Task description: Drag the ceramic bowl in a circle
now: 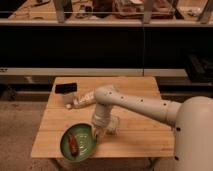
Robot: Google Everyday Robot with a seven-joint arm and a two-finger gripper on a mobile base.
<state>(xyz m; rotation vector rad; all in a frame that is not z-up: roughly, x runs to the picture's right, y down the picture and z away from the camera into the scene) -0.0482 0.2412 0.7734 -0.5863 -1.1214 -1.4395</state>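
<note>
The ceramic bowl (77, 143) is round, shallow and green with a pale rim and a long reddish-brown object inside. It sits at the front left of the wooden table (140, 142), near the front edge. My gripper (98, 131) comes down from the white arm (135, 104) and is shut on the bowl's right rim.
A black phone (66, 88) lies at the table's back left corner. A small white block (114, 125) sits just right of the gripper. A pale long object lies left of the arm (80, 102) on the table. Dark shelving stands behind the table.
</note>
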